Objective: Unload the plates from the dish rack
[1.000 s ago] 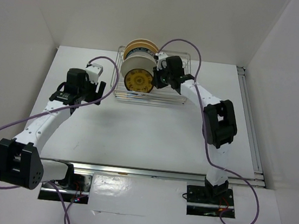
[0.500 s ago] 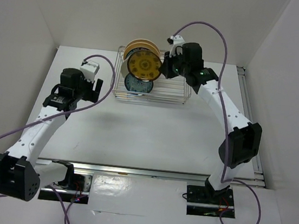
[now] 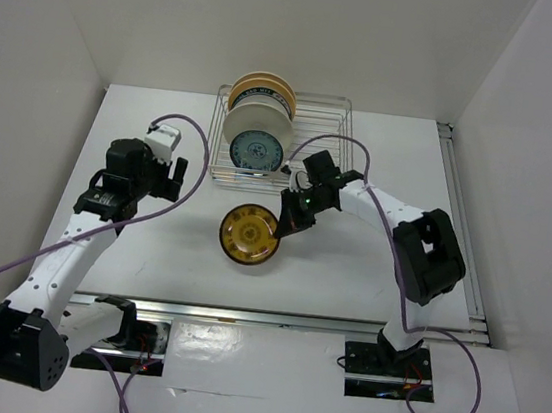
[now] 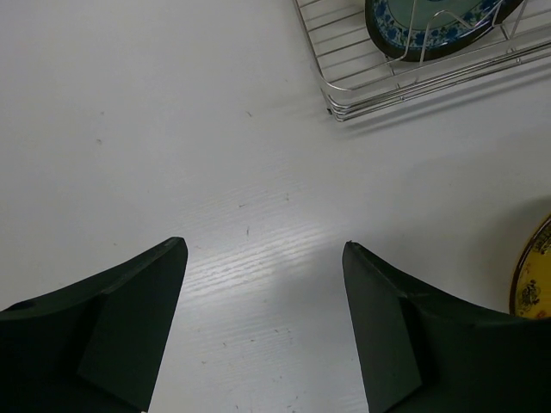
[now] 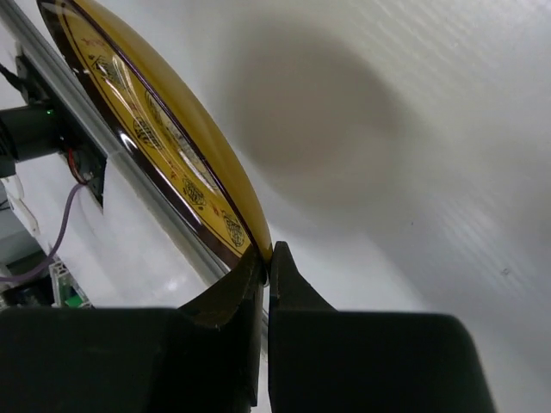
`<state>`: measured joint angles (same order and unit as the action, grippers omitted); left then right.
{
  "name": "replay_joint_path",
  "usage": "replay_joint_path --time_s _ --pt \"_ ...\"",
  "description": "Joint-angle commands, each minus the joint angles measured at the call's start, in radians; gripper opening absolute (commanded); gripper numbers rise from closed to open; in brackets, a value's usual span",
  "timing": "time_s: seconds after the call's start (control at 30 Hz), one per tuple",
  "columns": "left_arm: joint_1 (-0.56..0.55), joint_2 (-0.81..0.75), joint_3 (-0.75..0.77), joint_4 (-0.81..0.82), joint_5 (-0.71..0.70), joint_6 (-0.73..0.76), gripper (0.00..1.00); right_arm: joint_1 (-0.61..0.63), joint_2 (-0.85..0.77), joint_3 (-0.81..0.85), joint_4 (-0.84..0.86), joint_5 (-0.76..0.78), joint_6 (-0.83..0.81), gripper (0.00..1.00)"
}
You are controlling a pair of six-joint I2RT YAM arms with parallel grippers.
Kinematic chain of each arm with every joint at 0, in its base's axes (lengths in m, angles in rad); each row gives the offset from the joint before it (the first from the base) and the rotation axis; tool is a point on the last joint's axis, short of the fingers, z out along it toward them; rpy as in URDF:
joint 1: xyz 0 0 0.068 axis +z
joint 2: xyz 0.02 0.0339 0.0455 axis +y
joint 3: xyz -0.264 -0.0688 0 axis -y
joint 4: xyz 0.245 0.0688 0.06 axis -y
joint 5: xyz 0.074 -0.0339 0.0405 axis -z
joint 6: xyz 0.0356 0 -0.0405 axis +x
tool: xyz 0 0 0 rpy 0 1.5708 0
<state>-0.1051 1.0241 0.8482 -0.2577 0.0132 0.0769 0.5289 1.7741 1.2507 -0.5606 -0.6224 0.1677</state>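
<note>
The white table (image 3: pixel 349 266) carries the silver wire dish rack (image 3: pixel 316 143) at its far edge, a rectangular basket of thin bars with raised sides. At the rack's left end, plates stand on edge: large cream and tan ones (image 3: pixel 262 92) at the back, and in front of them a small blue-patterned plate (image 3: pixel 259 151) with a pale centre and a dark rim. The left wrist camera shows that plate's (image 4: pixel 430 26) lower edge behind the rack's near corner (image 4: pixel 379 86). Out of the rack, over the table in front of it, is the small gold-patterned plate (image 3: pixel 249 235), a glossy mustard yellow with a dark brown rim and a ring of fine dark motifs. The right gripper (image 3: pixel 284 226) is clamped on its right edge. Up close, the two black fingers (image 5: pixel 297 292) pinch the rim, and the plate (image 5: pixel 146 129) tilts above a soft shadow on the table; whether it touches the surface cannot be told. The left gripper (image 3: pixel 179 177) hangs over bare table left of the rack, its jaws spread wide and holding nothing (image 4: pixel 263 284), with the gold plate's edge (image 4: pixel 535 275) just at the frame's right.
</note>
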Motion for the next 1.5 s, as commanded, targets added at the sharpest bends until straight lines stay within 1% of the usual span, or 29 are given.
replay_joint_path --time_s 0.0,0.13,0.2,0.27,0.3,0.37,0.4,0.43,0.5,0.6,0.63,0.7,0.73,0.77,0.8,0.83,0.87,0.9,0.93,1.0,1.03,1.1,1.17,1.2,1.33,1.43,1.47 --pt "0.004 -0.029 -0.001 0.029 0.028 0.024 0.86 0.039 0.039 -0.01 0.034 -0.045 0.055 0.0" --pt "0.004 -0.029 0.009 0.029 0.067 0.024 0.86 0.057 0.126 0.01 -0.005 -0.024 0.055 0.02" --pt "0.004 -0.019 0.02 0.02 0.093 0.043 0.86 0.057 0.149 0.01 -0.016 -0.013 0.055 0.05" --pt "-0.005 -0.007 0.041 0.02 0.103 0.053 0.86 0.057 0.162 0.01 -0.016 0.012 0.055 0.05" --pt "-0.005 0.005 0.051 0.009 0.113 0.064 0.86 0.057 0.162 0.01 -0.016 0.021 0.055 0.11" --pt "-0.017 0.019 0.075 0.009 0.113 0.075 0.86 0.057 0.162 0.001 -0.016 0.055 0.055 0.26" --pt "-0.018 0.034 0.084 0.009 0.113 0.089 0.86 0.057 0.15 0.001 -0.016 0.055 0.055 0.44" --pt "-0.028 0.034 0.084 0.009 0.113 0.089 0.86 0.057 0.136 0.001 -0.007 0.064 0.055 0.5" --pt "-0.028 0.068 0.123 0.009 0.123 0.109 0.86 0.066 0.119 0.001 -0.016 0.084 0.041 0.56" --pt "-0.038 0.128 0.186 -0.003 0.148 0.109 0.86 0.066 0.071 0.029 -0.051 0.148 0.017 0.57" --pt "-0.038 0.149 0.207 -0.023 0.166 0.109 0.86 0.066 0.036 0.044 -0.064 0.179 0.006 0.59" --pt "-0.038 0.204 0.291 -0.047 0.215 0.121 0.86 0.066 -0.007 0.058 -0.064 0.21 -0.006 0.61" --pt "-0.038 0.273 0.328 -0.064 0.232 0.121 0.85 0.066 -0.03 0.07 -0.064 0.222 -0.007 0.62" --pt "-0.048 0.312 0.413 -0.101 0.255 0.135 0.81 0.066 -0.072 0.081 -0.064 0.248 -0.016 0.65" --pt "-0.048 0.353 0.461 -0.123 0.255 0.145 0.79 0.066 -0.094 0.081 -0.047 0.262 -0.016 0.67" --pt "-0.059 0.443 0.51 -0.147 0.275 0.146 0.76 0.066 -0.114 0.081 -0.023 0.271 -0.016 0.68" --pt "-0.068 0.489 0.564 -0.173 0.286 0.161 0.74 0.066 -0.149 0.081 -0.007 0.271 -0.016 0.68" --pt "-0.068 0.534 0.666 -0.198 0.286 0.173 0.72 0.066 -0.163 0.081 0.008 0.28 -0.016 0.69" --pt "-0.08 0.577 0.711 -0.24 0.303 0.182 0.71 0.066 -0.177 0.072 0.024 0.289 -0.016 0.7" --pt "-0.093 0.687 0.809 -0.241 0.332 0.205 0.71 0.045 -0.206 0.063 0.066 0.299 -0.016 0.71" --pt "-0.093 0.718 0.833 -0.241 0.332 0.205 0.71 0.036 -0.206 0.062 0.08 0.299 -0.007 0.72" --pt "-0.102 0.79 0.861 -0.207 0.344 0.234 0.71 -0.001 -0.22 0.062 0.103 0.285 -0.007 0.72" --pt "-0.102 0.818 0.861 -0.146 0.344 0.244 0.71 -0.026 -0.22 0.062 0.103 0.274 0.004 0.72" --pt "-0.111 0.829 0.835 -0.126 0.331 0.277 0.71 -0.05 -0.22 0.076 0.103 0.262 0.013 0.72" --pt "-0.123 0.85 0.758 -0.023 0.297 0.33 0.71 -0.109 -0.229 0.085 0.103 0.221 0.023 0.72" --pt "-0.133 0.875 0.736 0.067 0.259 0.316 0.72 -0.128 -0.239 0.085 0.103 0.202 0.023 0.73" --pt "-0.133 0.887 0.749 0.077 0.246 0.316 0.72 -0.129 -0.229 0.108 0.085 0.202 0.023 0.73"
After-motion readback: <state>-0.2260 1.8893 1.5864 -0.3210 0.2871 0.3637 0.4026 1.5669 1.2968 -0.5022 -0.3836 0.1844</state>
